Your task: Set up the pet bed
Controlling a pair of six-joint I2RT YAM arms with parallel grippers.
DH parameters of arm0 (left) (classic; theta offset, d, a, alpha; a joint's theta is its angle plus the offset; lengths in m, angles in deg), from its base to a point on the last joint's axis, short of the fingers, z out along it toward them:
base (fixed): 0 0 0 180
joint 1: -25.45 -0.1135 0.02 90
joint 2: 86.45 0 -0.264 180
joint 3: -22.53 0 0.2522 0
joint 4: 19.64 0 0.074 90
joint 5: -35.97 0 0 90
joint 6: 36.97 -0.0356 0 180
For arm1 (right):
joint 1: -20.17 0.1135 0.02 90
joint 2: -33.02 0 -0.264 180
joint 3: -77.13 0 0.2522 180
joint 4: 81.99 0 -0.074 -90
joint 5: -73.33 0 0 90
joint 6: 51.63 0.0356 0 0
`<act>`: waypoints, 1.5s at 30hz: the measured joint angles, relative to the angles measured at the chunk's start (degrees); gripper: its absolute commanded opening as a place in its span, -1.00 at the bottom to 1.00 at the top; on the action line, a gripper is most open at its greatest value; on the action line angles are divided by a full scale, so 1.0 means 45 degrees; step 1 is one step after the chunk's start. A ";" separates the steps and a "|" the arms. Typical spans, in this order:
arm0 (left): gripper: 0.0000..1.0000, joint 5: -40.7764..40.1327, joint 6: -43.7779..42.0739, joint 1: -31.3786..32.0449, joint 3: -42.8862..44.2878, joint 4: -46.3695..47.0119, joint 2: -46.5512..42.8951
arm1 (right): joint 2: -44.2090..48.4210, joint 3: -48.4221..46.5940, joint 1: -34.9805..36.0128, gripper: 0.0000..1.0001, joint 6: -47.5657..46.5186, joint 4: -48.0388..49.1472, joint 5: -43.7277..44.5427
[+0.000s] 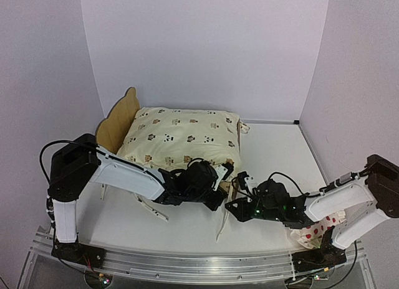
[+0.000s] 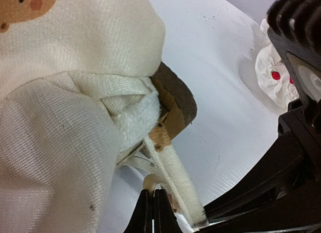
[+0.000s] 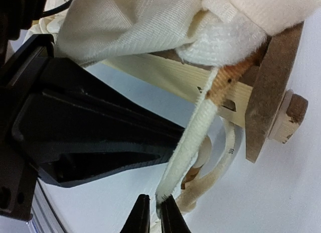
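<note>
Mostly plywood pet bed (image 1: pixel 116 124) (scalloped headboard), woven cover (image 1: pixel 181 136)

White surface (image 1: pixel 274 146) bearing the pet bed (image 1: pixel 124 114) at left-centre. Red-dotted pillow (image 1: pixel 321 230) lying at near right edge.

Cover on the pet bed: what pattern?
Cream cover with small animal prints; top external view shows it best.
</note>
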 measured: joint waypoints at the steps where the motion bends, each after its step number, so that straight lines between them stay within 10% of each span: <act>1: -1.00 0.0141 -0.0093 -0.0052 -0.0105 0.0165 0.0004 | 0.0181 -0.0024 -0.0012 -0.47 -0.0129 -0.0290 -0.0060; 9: -1.00 0.1056 -0.0578 -0.0299 -0.0301 0.1332 0.0549 | 0.3097 -0.0380 -0.0210 -0.15 -0.1357 -0.3354 -0.0341; 18: -1.00 0.1621 -0.0790 -0.0554 -0.0309 0.1967 0.1019 | 0.5400 -0.0396 -0.0766 -0.55 -0.2203 -0.6410 0.1719; 45: -1.00 0.2017 -0.0770 -0.0606 -0.0309 0.2341 0.1301 | 0.0068 -0.2489 -0.1579 -0.79 -0.3585 -0.5962 0.0115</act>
